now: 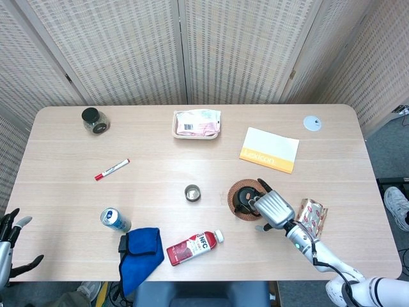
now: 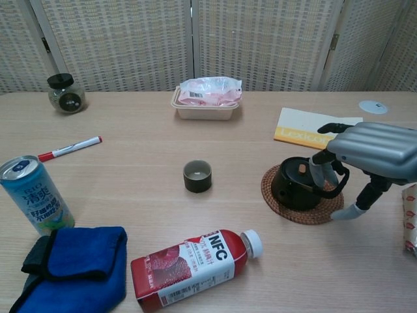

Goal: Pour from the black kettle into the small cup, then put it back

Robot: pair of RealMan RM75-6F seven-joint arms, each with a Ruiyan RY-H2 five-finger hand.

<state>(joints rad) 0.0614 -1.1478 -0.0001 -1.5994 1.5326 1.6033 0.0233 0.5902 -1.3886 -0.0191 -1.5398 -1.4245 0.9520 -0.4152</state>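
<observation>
At the far left, low by the edge of the long pale wooden table (image 1: pixel 160 173), the dark left hand (image 1: pixel 11 238) hangs with its fingers spread wide and nothing in them. Next come a small glass jar with a black lid (image 2: pixel 65 93) at the back, a red and white marker pen (image 2: pixel 69 149) lying flat, and a blue and silver drink can (image 2: pixel 35 194) standing upright near the front. A folded blue cloth (image 2: pixel 77 268) lies just beside the can, and a red juice bottle with a white cap (image 2: pixel 197 266) lies on its side near it. At the back in the middle sits a beige tray holding a pink and white packet (image 2: pixel 209 96). The small dark round cup (image 2: pixel 197 176) stands upright in the middle of the table, with bare table all around it. To its right, the little black kettle (image 2: pixel 297 184) sits on a round brown woven mat (image 2: pixel 301 195). The silver right hand (image 2: pixel 371 154) is over the kettle's handle side, with its fingers (image 2: pixel 320 166) curled down around the handle; I cannot tell how tightly it grips. Behind them lies a flat white and yellow booklet (image 1: pixel 269 149), with a small white round disc (image 1: pixel 312 123) further back, and a shiny patterned packet (image 1: pixel 313 215) at the right.
</observation>
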